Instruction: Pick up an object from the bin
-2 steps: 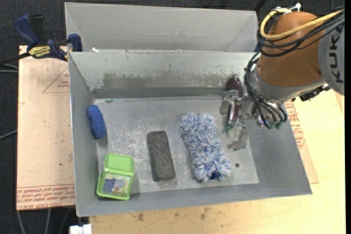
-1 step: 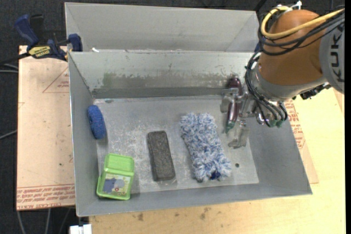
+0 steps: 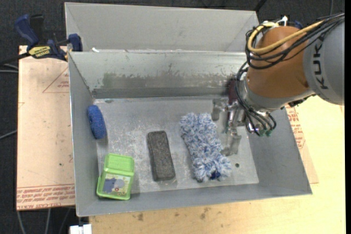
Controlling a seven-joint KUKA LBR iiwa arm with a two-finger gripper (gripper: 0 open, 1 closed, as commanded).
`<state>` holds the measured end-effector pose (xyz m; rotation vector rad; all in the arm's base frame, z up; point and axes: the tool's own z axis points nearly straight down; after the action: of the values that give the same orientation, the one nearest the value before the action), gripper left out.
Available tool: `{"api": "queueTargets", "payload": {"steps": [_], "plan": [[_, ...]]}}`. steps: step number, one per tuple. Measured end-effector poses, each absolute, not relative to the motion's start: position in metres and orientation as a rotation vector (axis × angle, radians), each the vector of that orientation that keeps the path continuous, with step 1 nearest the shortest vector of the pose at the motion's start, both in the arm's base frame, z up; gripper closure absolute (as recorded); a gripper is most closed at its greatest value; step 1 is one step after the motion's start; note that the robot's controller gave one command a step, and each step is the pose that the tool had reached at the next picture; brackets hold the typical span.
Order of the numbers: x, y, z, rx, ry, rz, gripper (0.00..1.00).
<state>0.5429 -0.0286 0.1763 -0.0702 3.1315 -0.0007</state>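
The gripper [image 3: 232, 131] hangs low at 3 o'clock in the grey metal bin [image 3: 164, 71]. Its fingers look spread and empty, just beside a shaggy blue-and-white yarn cloth [image 3: 203, 142] at their 9 o'clock. Farther off lie a dark grey rectangular block [image 3: 160, 155], a green plastic box [image 3: 115, 176] at 7 o'clock and a blue oval sponge [image 3: 96, 121] at 9. This looks like the approach, with no grasp yet; next the fingers must straddle the cloth and clench.
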Motion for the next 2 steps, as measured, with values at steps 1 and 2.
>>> {"api": "queueTargets", "payload": {"steps": [1,2], "plan": [[0.5438,-0.0165,0.1211,-0.05,3.141,0.002,1.0],[0.5438,-0.0164,0.1211,-0.05,3.141,0.001,0.0]]}}
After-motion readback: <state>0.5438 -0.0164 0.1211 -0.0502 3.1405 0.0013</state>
